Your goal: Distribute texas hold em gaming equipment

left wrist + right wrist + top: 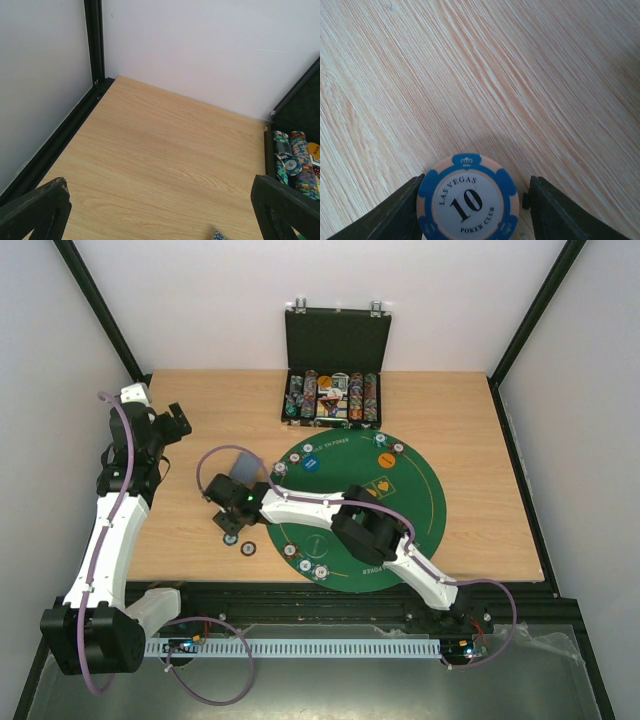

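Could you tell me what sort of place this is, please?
Probably a robot test cell staged for poker: white walls enclose a wooden table with a green poker mat and an open case of chips.

The left gripper (160, 205) hangs wide open over the wooden table (150, 165). At the back edge, an open black case (300, 107) shows chip rows (295, 160).

chip (468, 197): round, blue and pink, marked "Las Vegas 10 Poker Club"; laid flat, face up, between the fingers of the right claw (476, 184).
darker chip (247, 547): laid flat, just beside that claw.
cards (243, 462): grey-blue backs are shown; laid just beyond the claw.
buttons: a blue button (309, 464) and an orange button (384, 458) are set flat, well off to the claw's right.
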{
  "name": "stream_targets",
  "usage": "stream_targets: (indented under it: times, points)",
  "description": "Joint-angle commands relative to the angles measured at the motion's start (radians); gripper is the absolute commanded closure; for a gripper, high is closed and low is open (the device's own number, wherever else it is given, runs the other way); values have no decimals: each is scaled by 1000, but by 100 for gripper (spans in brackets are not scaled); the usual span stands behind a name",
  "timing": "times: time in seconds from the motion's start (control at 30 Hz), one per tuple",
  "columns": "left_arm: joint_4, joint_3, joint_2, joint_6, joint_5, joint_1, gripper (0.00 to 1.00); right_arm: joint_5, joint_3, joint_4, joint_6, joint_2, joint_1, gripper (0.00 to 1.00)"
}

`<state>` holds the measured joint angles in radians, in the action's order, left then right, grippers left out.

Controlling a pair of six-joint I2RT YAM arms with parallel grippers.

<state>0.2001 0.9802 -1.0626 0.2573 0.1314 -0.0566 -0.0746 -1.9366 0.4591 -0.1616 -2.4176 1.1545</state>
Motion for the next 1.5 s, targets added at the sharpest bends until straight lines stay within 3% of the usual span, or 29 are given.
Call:
stream_targets:
  times: [0.0, 0.27, 0.67, 1.13, 1.47]
  points:
    - [-16, -8, 3, -6, -1, -3, 1, 6, 64, 88, -11, 10, 8, 46]
    - [-16, -8, 3, -4, -1, -3, 0, 1, 78, 78, -15, 9, 8, 52]
    - [-16, -8, 4, -4, 1, -3, 0, 35, 135, -2, -78, 71, 9, 72]
    - [-16, -9, 7, -4, 4, -3, 1, 104, 49, -33, -121, 152, 8, 72]
    - [-16, -10, 8, -4, 5, -3, 1, 135, 102, -54, -139, 209, -12, 73]
